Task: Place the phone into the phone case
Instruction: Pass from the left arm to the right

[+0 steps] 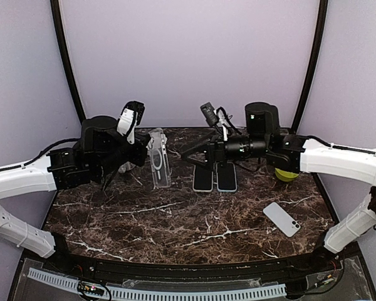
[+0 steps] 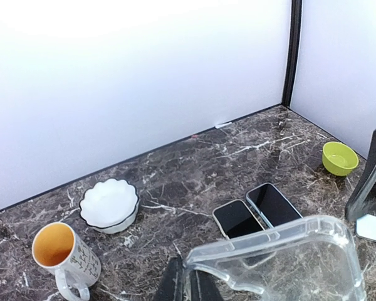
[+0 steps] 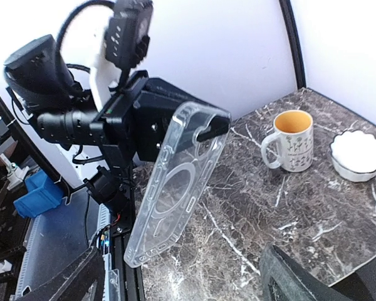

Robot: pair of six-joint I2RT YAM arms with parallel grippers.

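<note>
The left claw [image 1: 144, 148] gripped the clear case [image 1: 159, 160] aloft, the right claw [image 3: 188, 276] stood spread and empty, and the phones [image 1: 203, 179] lay on the table [image 1: 175, 232], none inserted.

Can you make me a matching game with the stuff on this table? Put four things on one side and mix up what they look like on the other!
Things:
1. clear phone case
2. mug
3. smooth round bowl
4. phone lying alone

Clues:
A. yellow-green
B. lying flat, white back up
C. orange inside
D. held up in the air

Pairs: 1-D, 2-C, 3-A, 4-B.
</note>
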